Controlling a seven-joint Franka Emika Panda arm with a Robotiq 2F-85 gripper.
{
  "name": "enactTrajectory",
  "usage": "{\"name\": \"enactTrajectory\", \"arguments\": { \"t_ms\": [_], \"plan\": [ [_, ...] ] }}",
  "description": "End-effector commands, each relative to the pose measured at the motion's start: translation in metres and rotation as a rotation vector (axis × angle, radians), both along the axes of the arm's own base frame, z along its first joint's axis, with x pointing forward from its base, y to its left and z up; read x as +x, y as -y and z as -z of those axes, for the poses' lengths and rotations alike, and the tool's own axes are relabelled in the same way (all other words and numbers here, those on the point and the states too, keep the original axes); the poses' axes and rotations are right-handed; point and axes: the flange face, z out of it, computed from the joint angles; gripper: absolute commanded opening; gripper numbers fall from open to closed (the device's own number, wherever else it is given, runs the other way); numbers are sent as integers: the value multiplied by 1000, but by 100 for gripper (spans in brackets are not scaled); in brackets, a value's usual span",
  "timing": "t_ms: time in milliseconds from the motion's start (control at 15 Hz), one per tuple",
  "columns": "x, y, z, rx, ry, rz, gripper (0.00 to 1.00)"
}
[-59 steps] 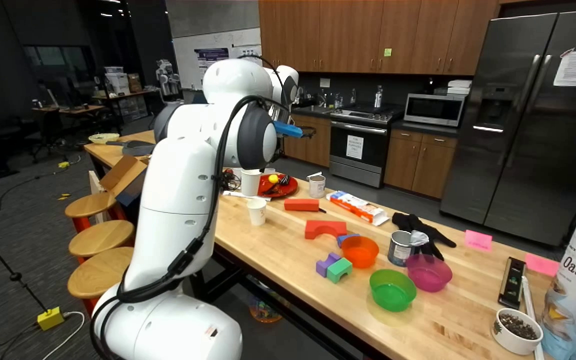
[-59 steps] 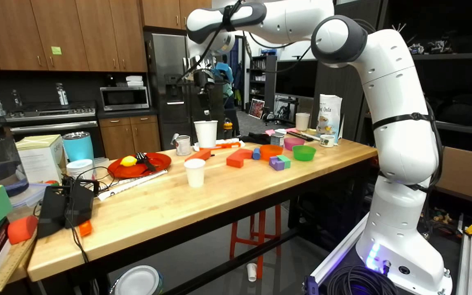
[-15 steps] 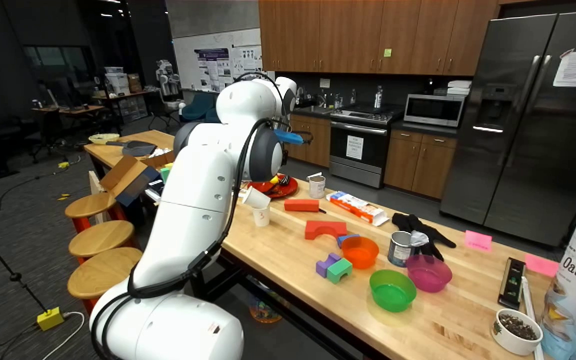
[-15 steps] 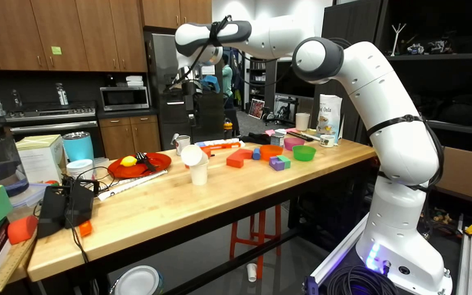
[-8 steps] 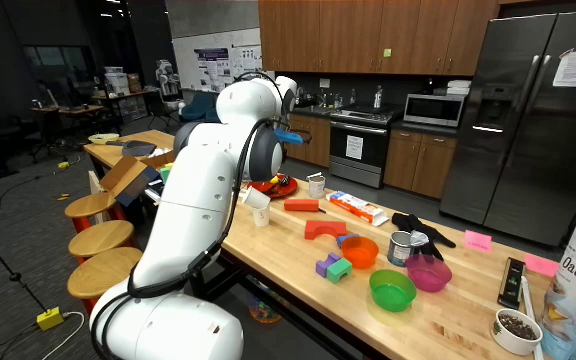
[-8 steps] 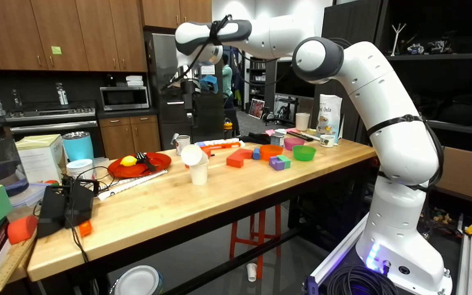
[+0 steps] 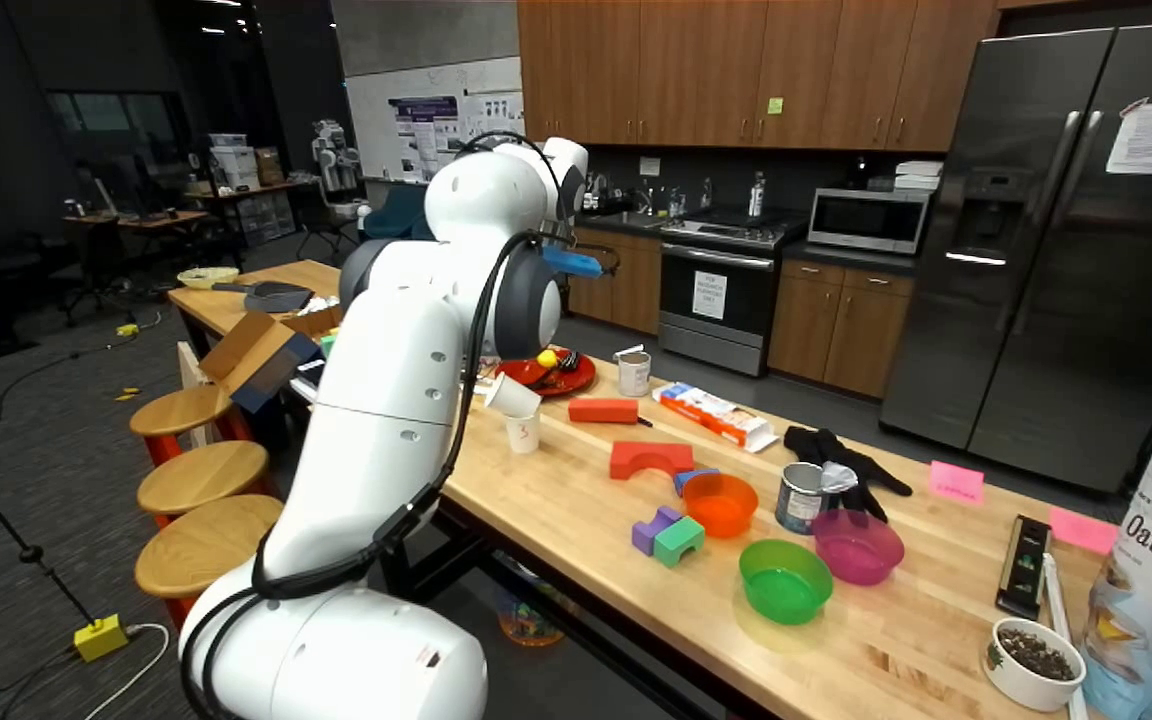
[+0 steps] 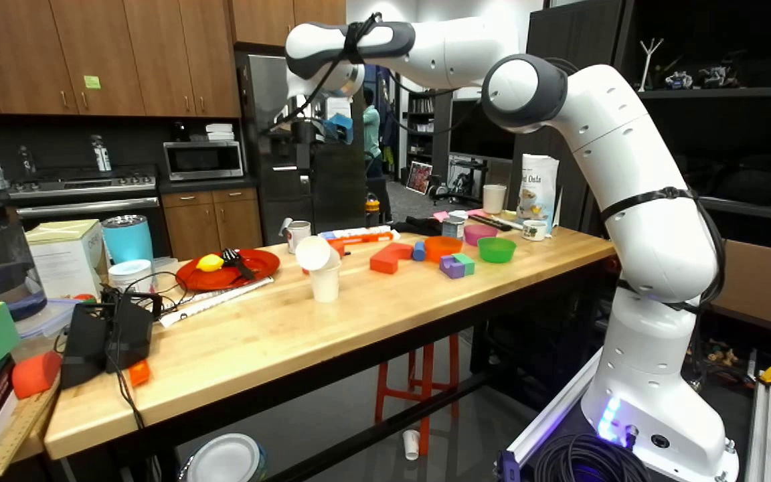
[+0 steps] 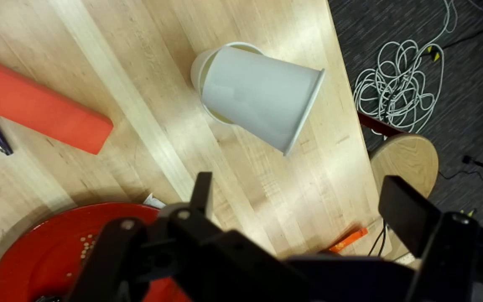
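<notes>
Wrist view: tilted cup (image 9: pixel 262 98) sits below, apart from the pincer (image 9: pixel 295 179).

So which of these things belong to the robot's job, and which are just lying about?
Probably part of the job: open hand; tilted white cup; upright white cup beneath it.

Probably just lying about: red plate; long red block; green bowl; oats bag.
</notes>
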Motion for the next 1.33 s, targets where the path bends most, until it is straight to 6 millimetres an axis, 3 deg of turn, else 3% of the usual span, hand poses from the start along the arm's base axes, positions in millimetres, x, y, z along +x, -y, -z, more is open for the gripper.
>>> {"name": "enactTrajectory", "arguments": {
  "t_ms": [0, 400, 600, 933, 1267],
  "plan": [
    [-8, -3, -13, 13, 30, -8, 100],
    [-15, -18, -16, 34, 60, -38, 100],
    [-30, -40, -24, 48, 124, -92, 100],
    [-72, -89, -30, 40, 309, -269, 100],
    [-129, -139, -12, -13, 511, -422, 100]
  ]
}}
